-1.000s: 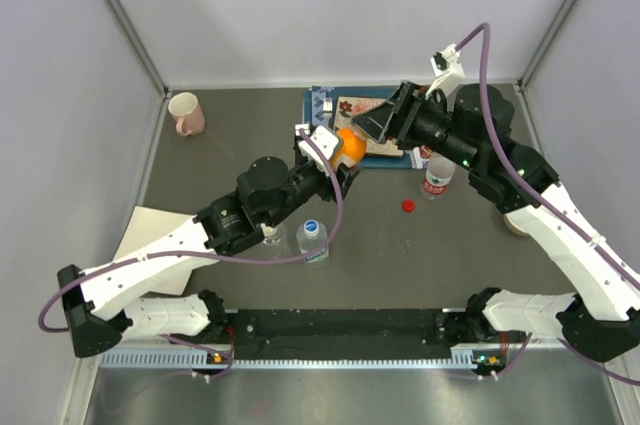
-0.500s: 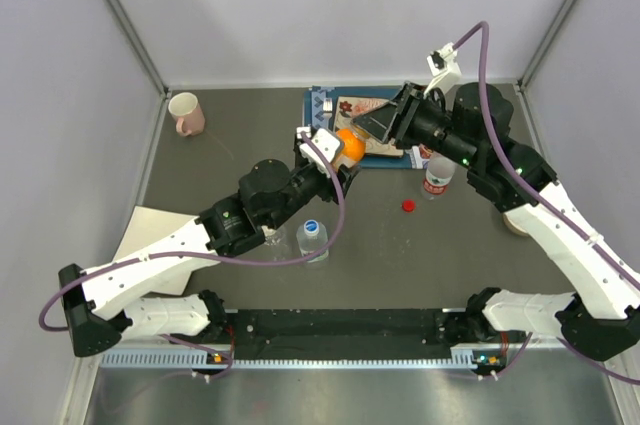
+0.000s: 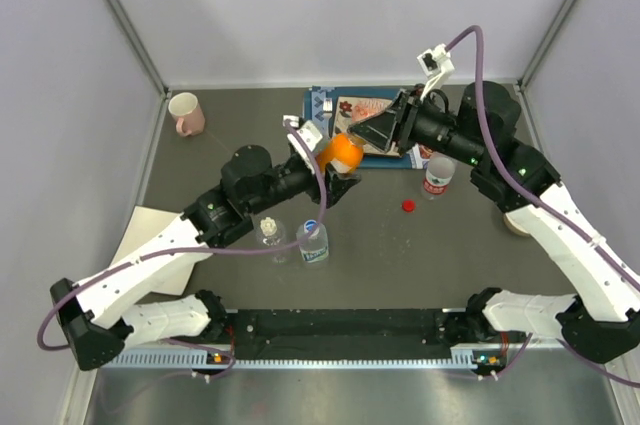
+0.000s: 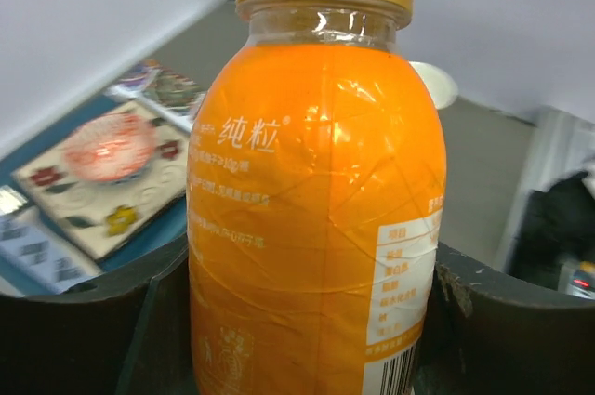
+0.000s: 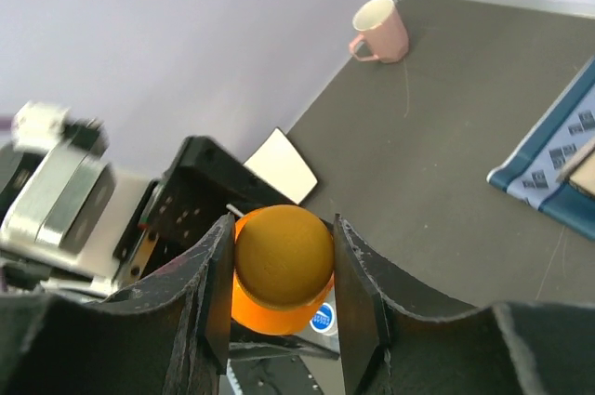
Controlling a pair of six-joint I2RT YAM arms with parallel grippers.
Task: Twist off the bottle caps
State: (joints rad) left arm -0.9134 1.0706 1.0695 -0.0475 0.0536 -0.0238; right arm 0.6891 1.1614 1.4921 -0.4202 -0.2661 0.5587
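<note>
A short orange plastic bottle (image 3: pixel 340 153) is held above the far middle of the dark worktop (image 3: pixel 450 255). The left arm's jaws clasp its body and the right arm's jaws pinch its golden screw cap (image 5: pixel 284 254). A small red cap (image 3: pixel 408 206) lies loose near the red-labelled clear bottle (image 3: pixel 437 177), so that one looks done. Toward the near edge, the white-capped plain clear bottle (image 3: pixel 270 235) and the blue-capped labelled bottle (image 3: pixel 312 243) remain.
</note>
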